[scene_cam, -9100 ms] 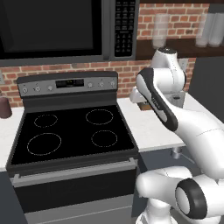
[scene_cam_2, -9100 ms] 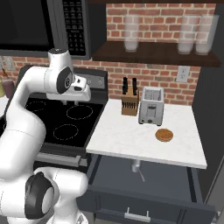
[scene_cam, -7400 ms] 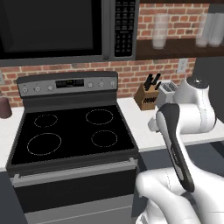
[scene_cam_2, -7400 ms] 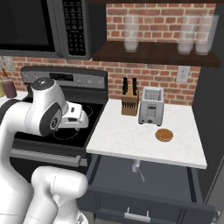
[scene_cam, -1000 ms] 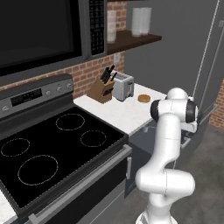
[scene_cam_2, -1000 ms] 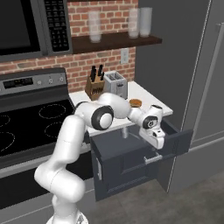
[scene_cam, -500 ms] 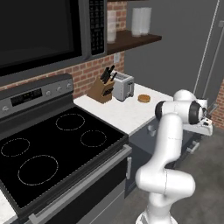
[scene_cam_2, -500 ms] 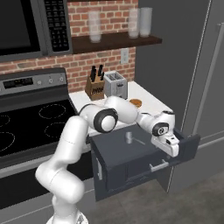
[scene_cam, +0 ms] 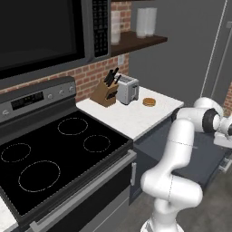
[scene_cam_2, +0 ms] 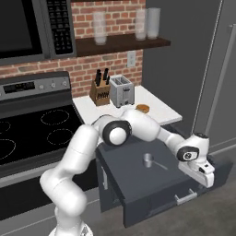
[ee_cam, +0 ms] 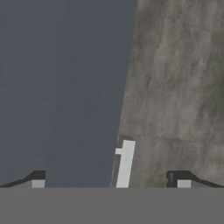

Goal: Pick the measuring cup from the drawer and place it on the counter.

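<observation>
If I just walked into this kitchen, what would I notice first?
Probably the big white robot arm stretching over the pulled-out drawer, its open gripper out past the front panel. Next, the little shiny measuring cup lying alone inside the drawer. Behind, a toaster and knife block stand on the white counter.

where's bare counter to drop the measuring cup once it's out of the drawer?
The counter is bare in its front half, from the stove edge across to the corner above the drawer. The back is crowded: knife block, toaster, brown disc. The measuring cup sits mid-drawer; the open gripper hangs over the drawer's front.
</observation>
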